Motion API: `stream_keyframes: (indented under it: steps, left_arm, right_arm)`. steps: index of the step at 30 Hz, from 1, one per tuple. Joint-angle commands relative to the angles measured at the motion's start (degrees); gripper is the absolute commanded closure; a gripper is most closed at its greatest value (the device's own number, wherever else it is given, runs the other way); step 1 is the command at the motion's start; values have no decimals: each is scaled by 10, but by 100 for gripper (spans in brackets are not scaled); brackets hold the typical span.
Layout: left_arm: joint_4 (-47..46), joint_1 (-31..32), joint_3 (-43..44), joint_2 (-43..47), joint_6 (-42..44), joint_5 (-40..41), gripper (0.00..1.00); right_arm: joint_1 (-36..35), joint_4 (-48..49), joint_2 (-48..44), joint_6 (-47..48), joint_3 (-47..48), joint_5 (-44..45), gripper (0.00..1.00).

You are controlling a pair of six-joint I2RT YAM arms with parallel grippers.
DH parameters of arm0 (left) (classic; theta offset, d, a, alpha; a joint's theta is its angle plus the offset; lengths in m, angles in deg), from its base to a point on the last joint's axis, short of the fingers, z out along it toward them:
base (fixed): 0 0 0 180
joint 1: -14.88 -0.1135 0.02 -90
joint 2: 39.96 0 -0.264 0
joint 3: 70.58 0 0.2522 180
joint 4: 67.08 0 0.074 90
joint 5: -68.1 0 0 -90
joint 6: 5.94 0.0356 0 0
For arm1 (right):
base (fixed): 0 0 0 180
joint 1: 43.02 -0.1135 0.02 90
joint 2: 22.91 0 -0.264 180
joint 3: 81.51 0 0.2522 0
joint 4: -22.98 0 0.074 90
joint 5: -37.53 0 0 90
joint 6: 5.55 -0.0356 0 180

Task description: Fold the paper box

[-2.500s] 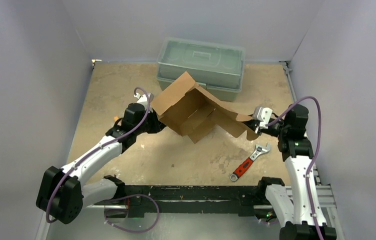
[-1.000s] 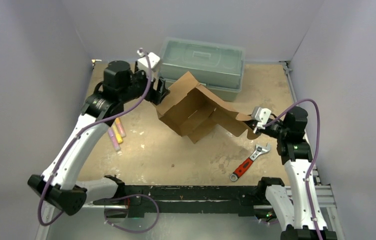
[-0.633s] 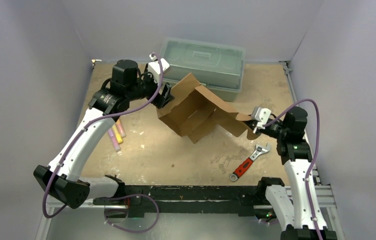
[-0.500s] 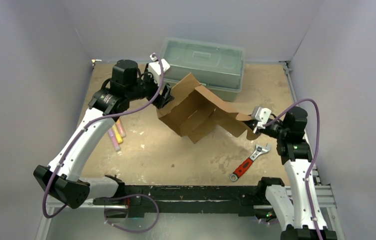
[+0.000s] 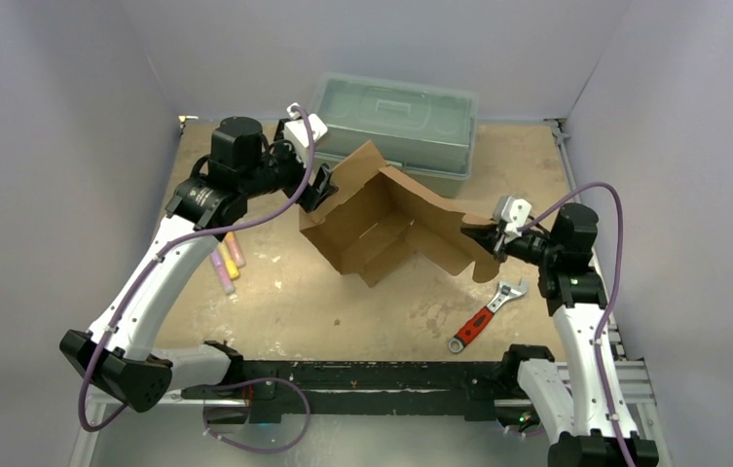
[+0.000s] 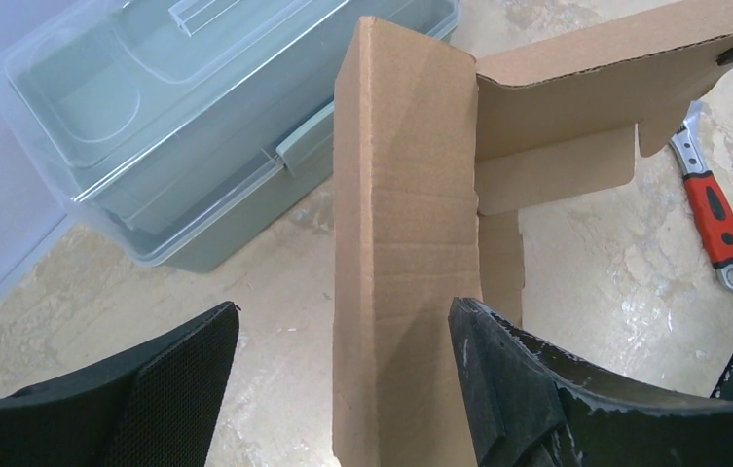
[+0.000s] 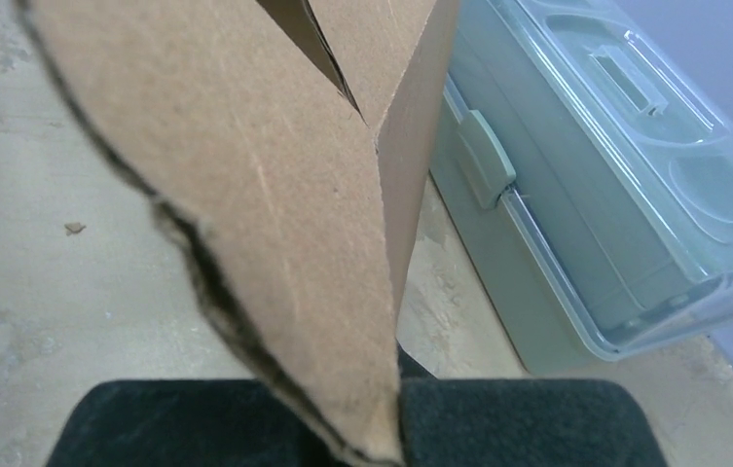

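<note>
The paper box is a brown cardboard sheet, partly folded, held tilted above the table's middle. My right gripper is shut on its right flap, and in the right wrist view the flap's corner sits pinched where the gripper closes. My left gripper is at the box's back left corner, open. In the left wrist view a tall upright panel stands in the gap of the left gripper, nearer the right finger, and I cannot tell if they touch.
A grey-green plastic toolbox stands at the back just behind the box, close to the left gripper. A red-handled wrench lies at the front right near the right arm. Coloured markers lie on the left under the left arm.
The left arm rose by the box's back left corner, and its gripper opened wide. The box turned slightly with the right gripper.
</note>
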State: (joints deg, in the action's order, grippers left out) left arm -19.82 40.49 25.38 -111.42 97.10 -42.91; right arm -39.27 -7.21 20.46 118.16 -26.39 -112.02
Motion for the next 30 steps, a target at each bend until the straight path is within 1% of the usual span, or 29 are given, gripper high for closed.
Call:
stream_keyframes:
  steps: [1,11,15,18,21,30]
  left_arm:
    - [-26,-2,-4,1,4,-5,21]
    - [-31,-2,-41,7,13,20,27]
    - [-34,-2,-45,14,10,13,29]
    - [-35,-2,-44,12,8,14,30]
    - [-35,-2,-40,9,6,10,29]
    - [-27,-1,-18,-5,-9,-44,25]
  right_arm:
    - [-1,40,4,-55,10,-17,100]
    - [4,117,7,-149,-5,39,100]
    - [4,129,10,-156,-10,74,100]
    - [4,135,13,-165,-10,72,100]
    - [4,142,17,-175,-11,63,100]
    - [-1,143,28,-177,-4,55,100]
